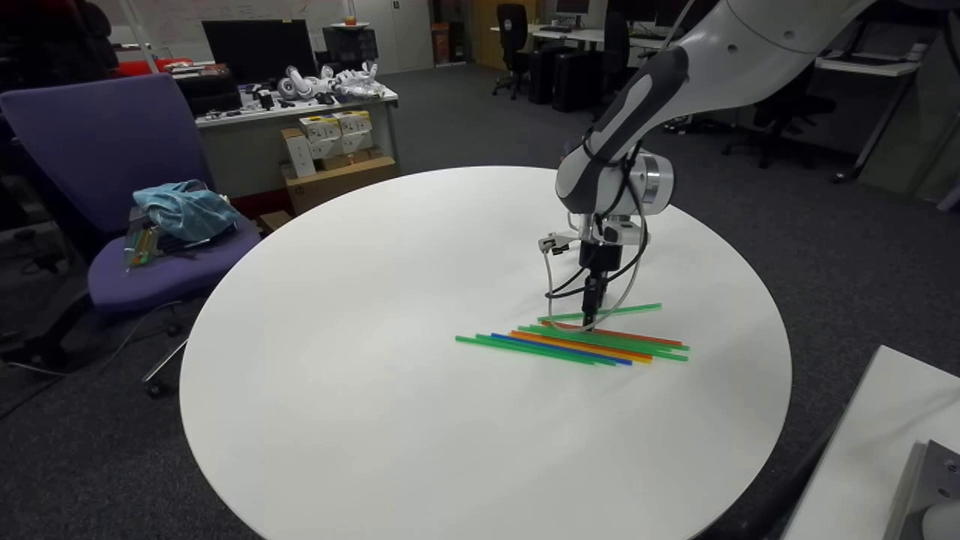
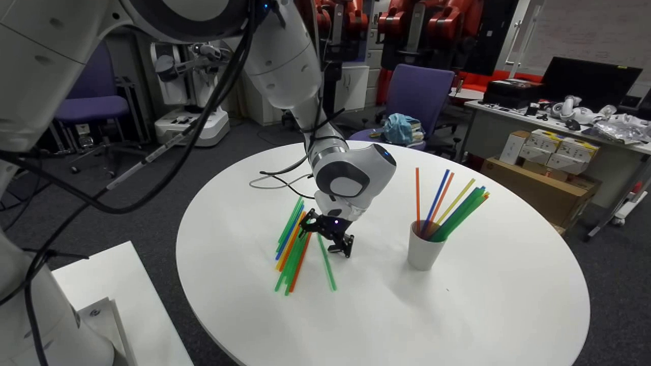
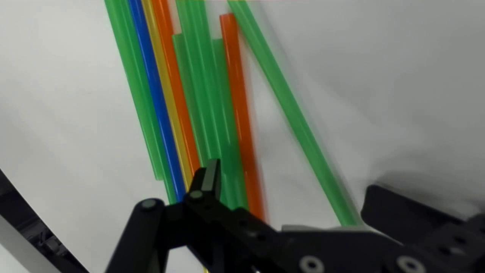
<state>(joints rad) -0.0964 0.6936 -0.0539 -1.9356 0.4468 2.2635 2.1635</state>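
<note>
Straws (image 3: 210,102), multicoloured plastic tubes, should prove light, slippery; we advise gripping mid-length. Black two-fingered gripper (image 3: 291,185), wrist-view 5 o'clock: jaws spread.

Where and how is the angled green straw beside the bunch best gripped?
Likely the splayed-out half of the angled green straw, from above, closing across its width: it is slim, lies flat, and its gap from the neighbouring orange straw widens there.

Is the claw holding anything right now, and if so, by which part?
Nothing is held: the claw stands open, its spread fingers on either side of the angled green straw.
</note>
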